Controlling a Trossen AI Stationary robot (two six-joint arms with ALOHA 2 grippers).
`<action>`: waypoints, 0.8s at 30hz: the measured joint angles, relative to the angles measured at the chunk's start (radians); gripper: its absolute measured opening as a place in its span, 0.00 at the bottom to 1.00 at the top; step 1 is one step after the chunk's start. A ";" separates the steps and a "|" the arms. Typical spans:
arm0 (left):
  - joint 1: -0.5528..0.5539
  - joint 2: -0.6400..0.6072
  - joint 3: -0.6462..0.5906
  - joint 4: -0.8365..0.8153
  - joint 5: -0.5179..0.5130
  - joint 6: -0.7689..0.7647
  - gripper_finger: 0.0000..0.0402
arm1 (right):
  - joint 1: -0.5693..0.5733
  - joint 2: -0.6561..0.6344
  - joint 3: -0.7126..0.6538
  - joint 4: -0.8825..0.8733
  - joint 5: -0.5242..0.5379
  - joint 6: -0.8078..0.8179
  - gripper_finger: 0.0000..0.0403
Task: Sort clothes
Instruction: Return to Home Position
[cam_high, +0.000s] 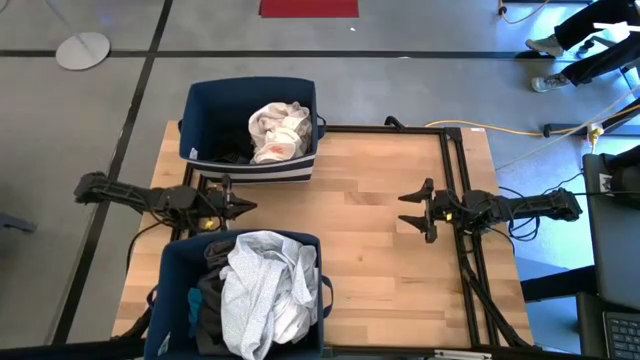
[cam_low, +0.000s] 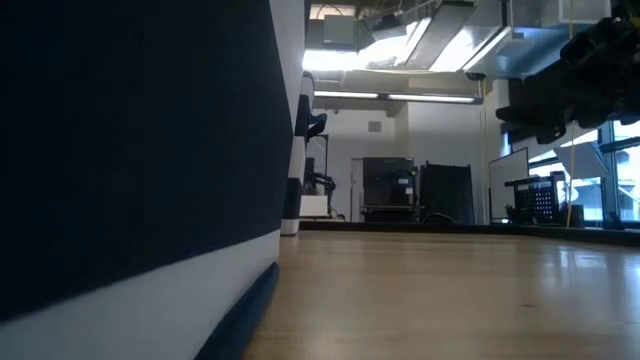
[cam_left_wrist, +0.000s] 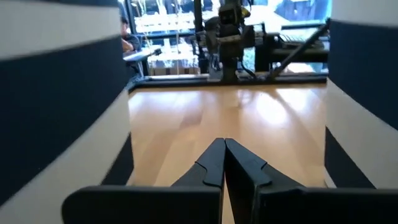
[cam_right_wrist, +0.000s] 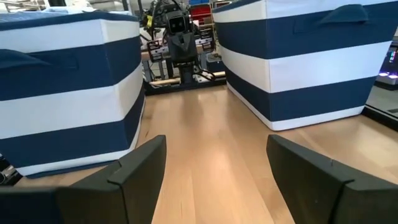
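Observation:
Pale grey-white, black and teal clothes (cam_high: 262, 290) are heaped in the near dark blue bin (cam_high: 170, 270). A cream garment (cam_high: 278, 130) and a dark one lie in the far bin (cam_high: 210, 100). My left gripper (cam_high: 248, 207) is shut and empty between the two bins, above the table; it also shows in the left wrist view (cam_left_wrist: 224, 163). My right gripper (cam_high: 408, 210) is open and empty over the table's right part; it also shows in the right wrist view (cam_right_wrist: 214, 165).
The wooden table (cam_high: 380, 260) lies bare between the two grippers. A black frame (cam_high: 452, 160) runs along the table's far and right sides. The two bins stand at the table's left, one far (cam_right_wrist: 298, 56) and one near (cam_right_wrist: 68, 93).

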 joint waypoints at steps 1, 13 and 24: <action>0.001 -0.025 0.000 -0.012 -0.001 0.000 0.00 | 0.000 0.000 0.000 0.000 0.000 0.000 0.70; -0.001 -0.173 0.000 -0.051 0.064 0.018 0.00 | 0.000 0.000 -0.002 0.000 0.000 0.000 0.70; -0.001 -0.171 0.000 -0.053 0.072 0.112 0.00 | 0.000 0.000 -0.002 0.000 0.001 0.000 0.70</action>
